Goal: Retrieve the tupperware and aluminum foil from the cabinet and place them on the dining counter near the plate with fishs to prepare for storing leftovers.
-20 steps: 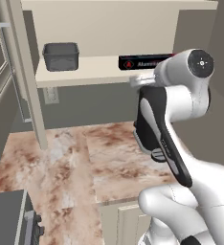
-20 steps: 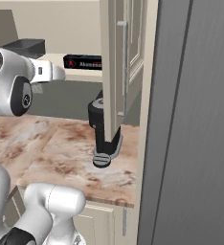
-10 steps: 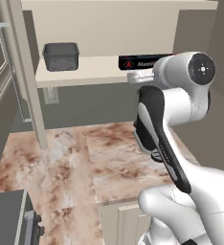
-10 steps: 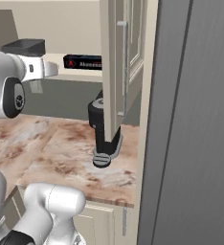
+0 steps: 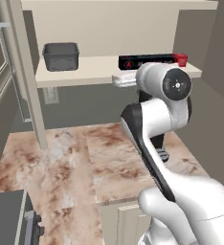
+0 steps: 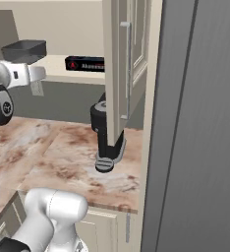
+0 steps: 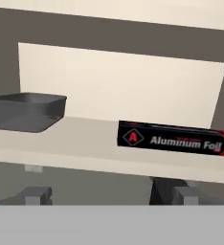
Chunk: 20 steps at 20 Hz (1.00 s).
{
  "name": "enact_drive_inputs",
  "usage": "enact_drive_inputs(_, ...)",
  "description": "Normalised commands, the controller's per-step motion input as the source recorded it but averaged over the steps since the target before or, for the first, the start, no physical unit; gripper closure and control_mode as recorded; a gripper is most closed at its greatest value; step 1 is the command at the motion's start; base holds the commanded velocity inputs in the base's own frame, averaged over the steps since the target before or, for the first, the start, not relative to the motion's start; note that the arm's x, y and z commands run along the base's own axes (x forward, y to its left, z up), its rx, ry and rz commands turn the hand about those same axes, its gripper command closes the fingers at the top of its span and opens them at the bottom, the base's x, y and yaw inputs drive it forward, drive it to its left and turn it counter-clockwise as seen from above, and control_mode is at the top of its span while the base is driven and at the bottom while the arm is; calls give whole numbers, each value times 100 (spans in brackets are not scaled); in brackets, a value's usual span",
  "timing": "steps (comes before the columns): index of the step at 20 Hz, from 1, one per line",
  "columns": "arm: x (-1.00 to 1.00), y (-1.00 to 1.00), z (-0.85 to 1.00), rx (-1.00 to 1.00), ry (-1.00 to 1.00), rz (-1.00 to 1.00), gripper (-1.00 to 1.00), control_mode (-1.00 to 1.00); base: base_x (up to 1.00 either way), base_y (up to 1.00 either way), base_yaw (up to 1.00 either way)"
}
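The cabinet [image 5: 92, 72] stands with its doors open. On its shelf the dark grey tupperware [image 5: 61, 56] sits at the left and the black aluminum foil [image 5: 152, 61] box lies at the right. My gripper [image 5: 119, 80] hovers just in front of the shelf edge, level with the gap between the two. In the hand view the tupperware [image 7: 28, 111] is upper left and the aluminum foil [image 7: 173, 139] right of centre. My gripper [image 7: 106, 196] is open there, with nothing between the fingertips [image 7: 37, 195]. The plate with fishs and the dining counter are out of view.
A brown-and-white marbled counter [image 5: 85, 162] runs below the shelf. A black appliance [image 6: 107, 140] stands on it under the right cabinet door [image 6: 122, 74]. The left door [image 5: 18, 72] hangs open. A tall dark panel [image 6: 195, 123] closes the right side, and a stove [image 5: 8, 215] sits lower left.
The wrist has swung left and slightly down along the front of the shelf. The jaws stay open, and the tub and box have not moved.
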Motion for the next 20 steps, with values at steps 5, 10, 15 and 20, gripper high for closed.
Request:
enact_drive_inputs(5, 0, 35, 11, 1, 0, -10, -100, -100, 0, 0, 0)
enact_drive_inputs(10, 0, 19, 19, 5, 1, -15, -100, -100, 0, 0, 0)
enact_drive_inputs(15, 0, 13, 6, 4, 4, -27, -100, -100, 0, 0, 0)
enact_drive_inputs(20, 0, 1, 2, 8, 0, -38, -100, -100, 0, 0, 0)
